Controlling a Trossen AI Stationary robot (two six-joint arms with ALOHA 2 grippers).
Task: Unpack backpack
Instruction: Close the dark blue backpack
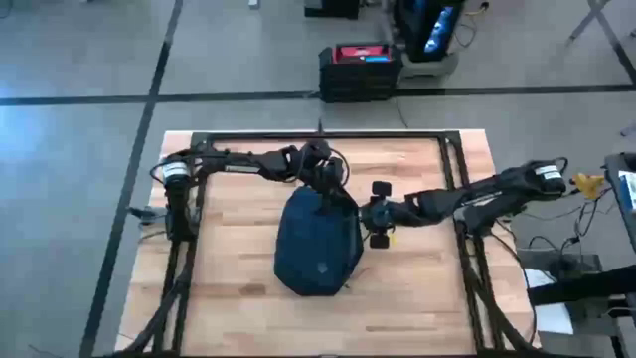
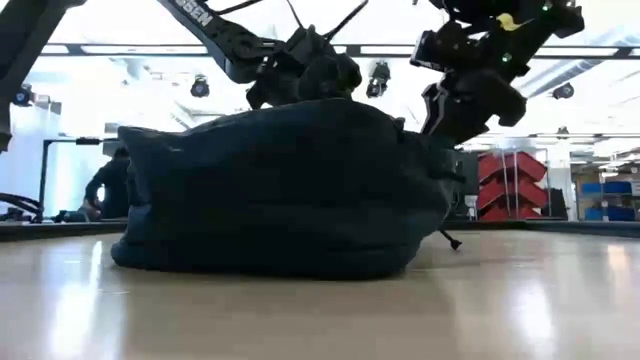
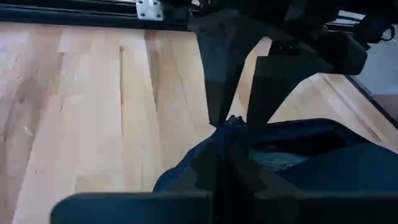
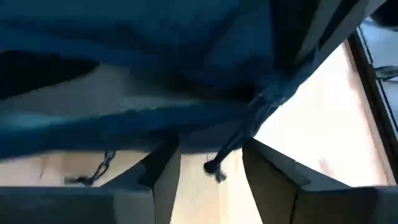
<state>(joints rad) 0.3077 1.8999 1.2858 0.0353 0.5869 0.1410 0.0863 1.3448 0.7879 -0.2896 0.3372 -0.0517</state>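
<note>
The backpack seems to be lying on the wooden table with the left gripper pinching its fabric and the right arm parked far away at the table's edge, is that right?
Not quite: the right gripper is right beside the backpack, as the high view shows. The rest holds: it lies on the wooden table, and the left gripper pinches its fabric.

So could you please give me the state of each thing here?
backpack: lying on the table, still packed, top pinched
left gripper: shut on backpack fabric at its top
right gripper: open, at the backpack's side, zipper pull between the fingers
</note>
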